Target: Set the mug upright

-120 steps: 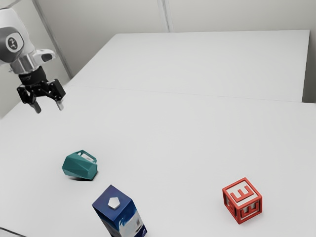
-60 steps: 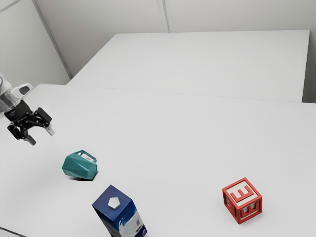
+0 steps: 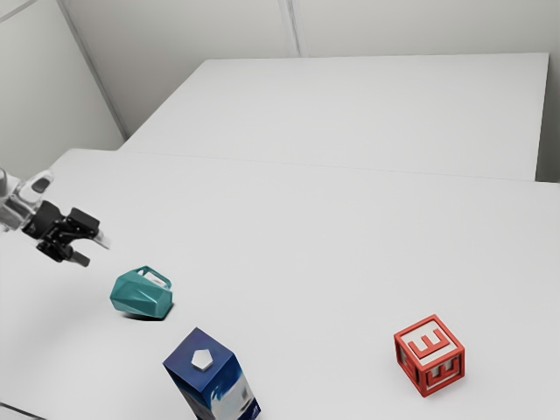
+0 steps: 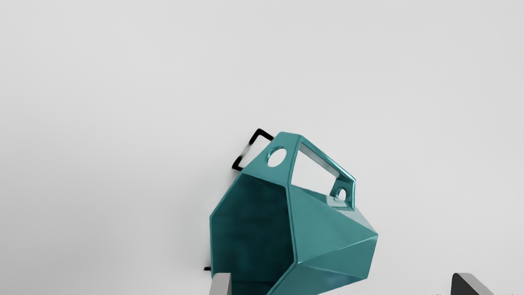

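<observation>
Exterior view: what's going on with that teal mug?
The robot's black two-finger gripper hovers open near the teal faceted mug, not holding it. The mug lies on its side on the white table, so it isn't upright yet. A blue carton with a white cap and a red-and-white letter block stand apart from the gripper.

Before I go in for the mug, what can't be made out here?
- Mug: in the wrist view, shadow hides its inner bottom and the bottom edge crops its rim; its own body hides its underside.
- Carton: base partly cropped by the exterior view's bottom edge.
- Arm: mostly cropped by the exterior view's left edge.
</observation>
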